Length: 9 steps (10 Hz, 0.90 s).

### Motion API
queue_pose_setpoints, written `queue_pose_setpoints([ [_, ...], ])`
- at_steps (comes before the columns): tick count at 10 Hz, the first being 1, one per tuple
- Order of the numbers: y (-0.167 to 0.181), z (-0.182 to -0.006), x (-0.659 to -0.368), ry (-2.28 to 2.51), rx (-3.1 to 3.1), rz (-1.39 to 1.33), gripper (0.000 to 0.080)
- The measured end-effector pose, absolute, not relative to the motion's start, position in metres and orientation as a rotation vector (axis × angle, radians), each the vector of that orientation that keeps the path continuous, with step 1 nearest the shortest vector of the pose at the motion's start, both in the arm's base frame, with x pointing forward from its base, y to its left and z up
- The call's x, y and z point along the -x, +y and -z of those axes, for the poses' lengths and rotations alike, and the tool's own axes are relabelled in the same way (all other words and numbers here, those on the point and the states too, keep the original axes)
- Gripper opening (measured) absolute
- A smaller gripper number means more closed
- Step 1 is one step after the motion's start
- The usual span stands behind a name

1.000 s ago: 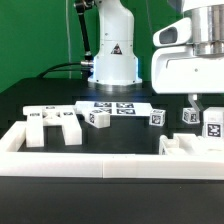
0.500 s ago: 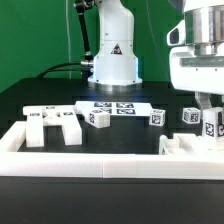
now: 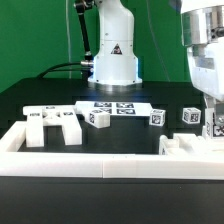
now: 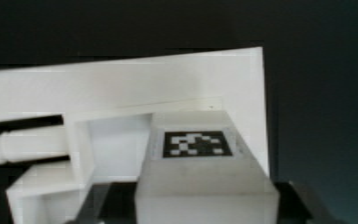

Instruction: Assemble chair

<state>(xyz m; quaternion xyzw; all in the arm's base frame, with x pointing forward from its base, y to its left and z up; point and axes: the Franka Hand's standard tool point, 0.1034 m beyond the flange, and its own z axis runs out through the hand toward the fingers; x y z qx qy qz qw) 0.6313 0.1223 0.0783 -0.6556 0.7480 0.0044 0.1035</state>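
Tool (image 3: 213, 116) clamped on a tagged white chair post (image 4: 201, 165) near the counter's (image 3: 40, 95) edge at the exterior view's right. A slotted chair piece (image 3: 52, 123) lies toward the opposite edge.

– What colours are the tabletop and what's behind it?
– The flat matte tabletop (image 3: 35, 100) is black; the plain backdrop (image 3: 30, 40) is green.
– And the chair?
– The blocky plastic chair parts (image 3: 52, 125) are white, and the small ones carry square black-and-white tags. In the wrist view, the white plastic post (image 4: 202, 175) bears one pixel-patterned black-and-white tag (image 4: 197, 143).
– Anything else patterned?
– The thin flat marker board (image 3: 115, 107) is white, printed with black-and-white tags. The long low border rail (image 3: 100, 165) is unmarked white. The rounded robot base (image 3: 115, 68) is white with a black triangle label (image 3: 115, 48).
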Motion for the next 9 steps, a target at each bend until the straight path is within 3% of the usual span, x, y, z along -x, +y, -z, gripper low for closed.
queue_pose_setpoints([
  [6, 0.1254, -0.0775, -0.6325, 2.500, 1.508, -0.090, 0.0290],
  [7, 0.1259, -0.0774, -0.6324, 2.478, 1.543, -0.086, 0.0549],
  [8, 0.1261, -0.0773, -0.6322, 2.465, 1.565, -0.083, 0.0549],
  [9, 0.1266, -0.0766, -0.6312, 2.387, 1.685, -0.071, 0.0622],
])
